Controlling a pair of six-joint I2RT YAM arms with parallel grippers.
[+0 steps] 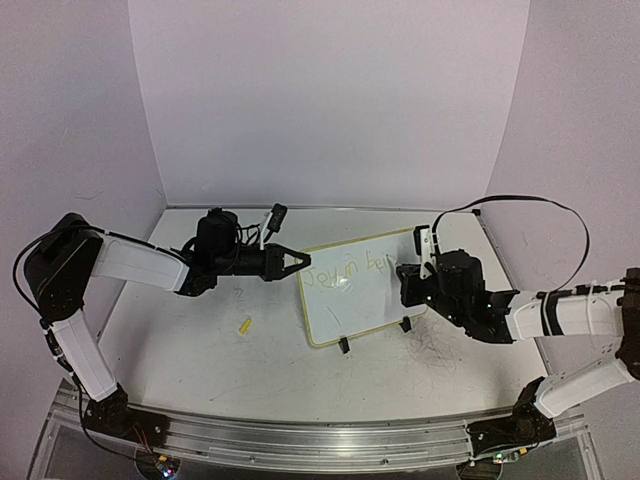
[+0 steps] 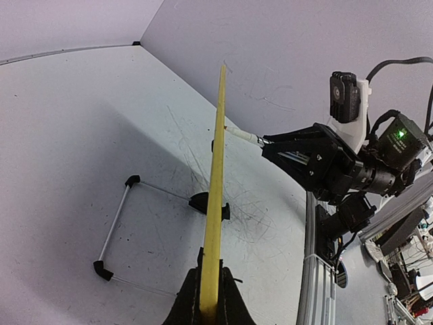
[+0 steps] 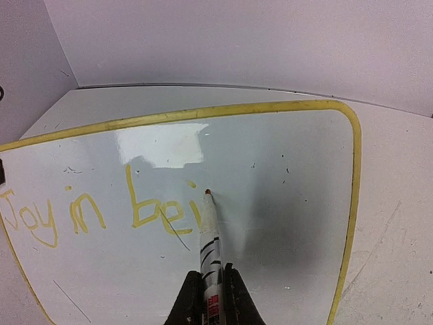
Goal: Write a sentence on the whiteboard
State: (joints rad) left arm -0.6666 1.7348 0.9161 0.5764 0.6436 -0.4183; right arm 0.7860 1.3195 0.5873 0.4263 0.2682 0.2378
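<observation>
**A:** From above, where is the small white rectangular whiteboard with the thin pale-yellow rim?

**B:** It stands mid-table, tilted on the grey table, with its written face turned up toward the right arm. The black left gripper pinches its left edge. The black right gripper is over the board's right side, and from here I cannot tell how its jaws stand. A small yellow bit, perhaps a cap, lies on the table near the board's left side.

**A:** And the left wrist view?

**B:** The board is edge-on there, with both fingers closed tight on the rim. A thin wire leg with black end caps lies on the table to its left. Beyond the board, the thin white pen reaches its face.

**A:** The right wrist?

**B:** The fingers are clamped around the pen barrel. The tip touches the board just right of the yellow-green cursive sentence, which reads "Joy in bei".

**A:** So how should this step be done well?

**B:** I judge it is mid-word. It calls for light, even pressure and short strokes running rightward into the bare white. The left arm should brace the board so it cannot rock. The last word probably needs a lower line.

**A:** Any containers?

**B:** None shows in any view.
</observation>
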